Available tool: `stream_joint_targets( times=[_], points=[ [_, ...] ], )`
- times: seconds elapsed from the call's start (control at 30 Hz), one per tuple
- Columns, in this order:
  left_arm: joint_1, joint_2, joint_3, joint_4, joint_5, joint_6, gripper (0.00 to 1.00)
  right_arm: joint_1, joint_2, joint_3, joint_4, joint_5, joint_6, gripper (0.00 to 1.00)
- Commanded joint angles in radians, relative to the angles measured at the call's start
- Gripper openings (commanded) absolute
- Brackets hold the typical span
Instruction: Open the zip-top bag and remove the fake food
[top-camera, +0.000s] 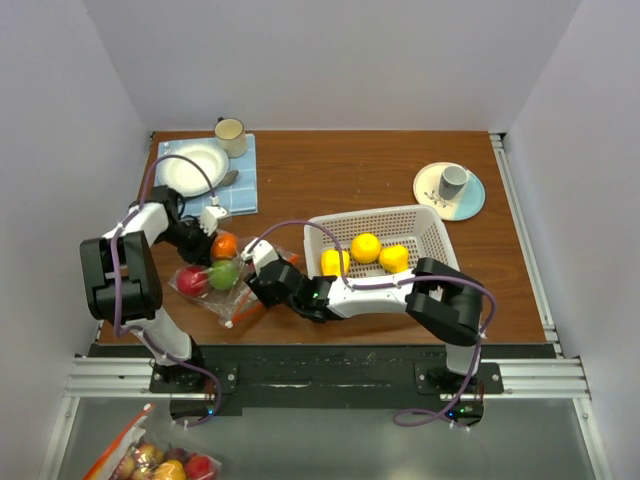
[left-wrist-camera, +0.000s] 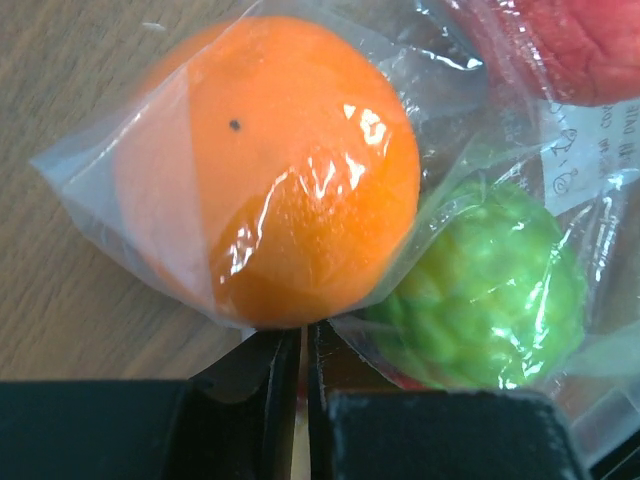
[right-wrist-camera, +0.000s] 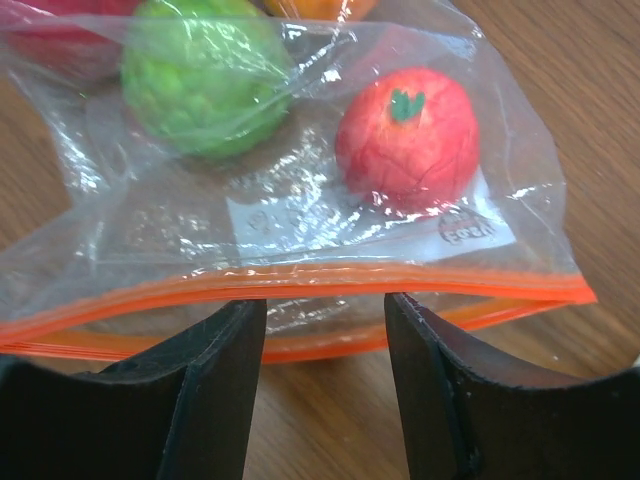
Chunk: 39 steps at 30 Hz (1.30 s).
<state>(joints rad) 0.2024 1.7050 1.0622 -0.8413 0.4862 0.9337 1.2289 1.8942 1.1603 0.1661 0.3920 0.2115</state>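
Zip-top bag on table, left of basket, both grippers at it

Location: the bag lies flat on the brown table, at the near left, just beside the white basket.

Contents: fake food is visible through the clear film: an orange fruit, a knobbly green fruit and a red fruit with a green stem mark. Three yellow pieces lie in the basket.

Left gripper: positioned at the bag's far edge, below the orange fruit in its wrist view. The fingers are pressed nearly together, with the film's edge running into the thin slit between them.

Right gripper: positioned at the bag's zip end. The fingers are spread. The orange-red zip strip runs across the gap between them. Contact with the strip cannot be confirmed.
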Motion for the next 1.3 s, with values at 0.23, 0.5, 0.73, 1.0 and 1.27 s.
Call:
stream_joint_targets(
  times=[0.23, 0.5, 0.73, 1.0, 1.27],
  points=[
    [-0.073, -0.073, -0.025, 0.030, -0.031, -0.056, 0.12, 0.004, 0.106, 0.093, 0.102, -0.070, 0.061, 0.76],
    [-0.242, -0.081, -0.088, 0.077, -0.044, -0.157, 0.12, 0.004, 0.163, 0.095, 0.203, -0.093, 0.045, 0.99],
    [-0.282, -0.042, -0.163, 0.117, -0.052, -0.171, 0.12, 0.004, 0.174, 0.085, 0.294, -0.087, 0.026, 0.99],
    [-0.316, -0.007, -0.177, 0.056, -0.005, -0.131, 0.12, 0.004, 0.223, 0.110, 0.311, -0.093, 0.029, 0.98],
    [-0.296, -0.007, -0.163, 0.125, -0.106, -0.148, 0.08, 0.004, 0.177, 0.027, 0.288, -0.113, 0.068, 0.63]
  ],
)
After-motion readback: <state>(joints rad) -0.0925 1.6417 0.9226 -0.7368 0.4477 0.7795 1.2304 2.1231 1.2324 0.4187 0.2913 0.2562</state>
